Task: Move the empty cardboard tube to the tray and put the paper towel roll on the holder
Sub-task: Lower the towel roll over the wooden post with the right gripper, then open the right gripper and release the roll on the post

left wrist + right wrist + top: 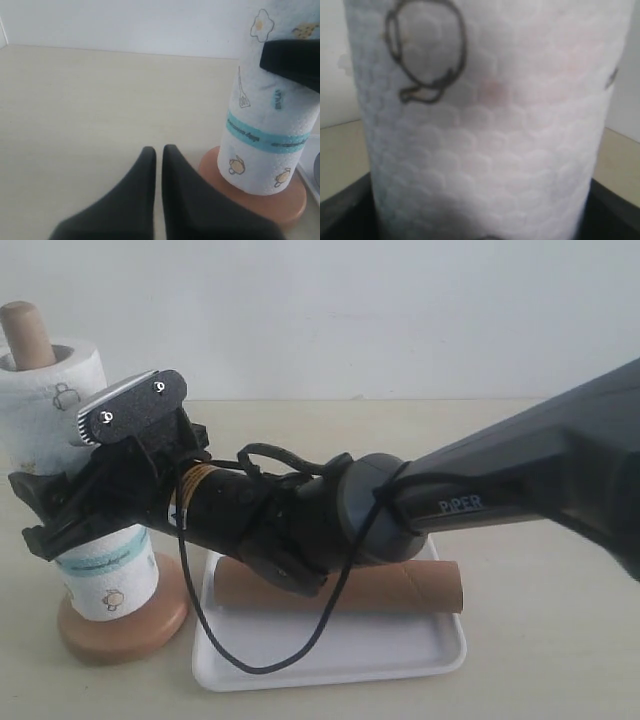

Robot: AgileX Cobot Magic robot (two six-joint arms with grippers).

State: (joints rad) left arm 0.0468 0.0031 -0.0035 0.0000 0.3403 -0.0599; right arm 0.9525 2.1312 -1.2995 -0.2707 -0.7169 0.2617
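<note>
**Ana:** Where is the paper towel roll [50, 405]?

**Ben:** Upright on the holder [125, 628], close to the left edge of the desk [540, 640]. The round-tipped pole pokes out of the core at the top. The roll's lower end, the one with the teal band, sits on the thick disc base.

**Ana:** And the right tool [28, 512]?

**Ben:** The right arm [520, 480] stretches across from the desk's right edge, and its tool is grasping the roll at about mid-height. In the right wrist view the embossed paper fills the space between the dark fingers [340, 210], which meet it on both sides. The left wrist view shows one black finger lying flat against the roll, above the teal band.

**Ana:** The left tool [159, 151]?

**Ben:** Clenched on nothing. Its two black fingers lie almost together with only a thin slit between them. It is over bare desk near the holder's base, apart from the roll.

**Ana:** What about the empty cardboard tube [400, 585]?

**Ben:** It lies on its side in the tray [330, 658], along the rim farther from the desk's front edge. Its top is partly hidden behind the arm's wrist.

**Ana:** And the tray itself?

**Ben:** It sits by the front edge, just beside the disc base on the base's right. I can't tell whether rim and base touch. A black cable [255, 670] hangs from the arm in a loop over the tray's left part.
</note>
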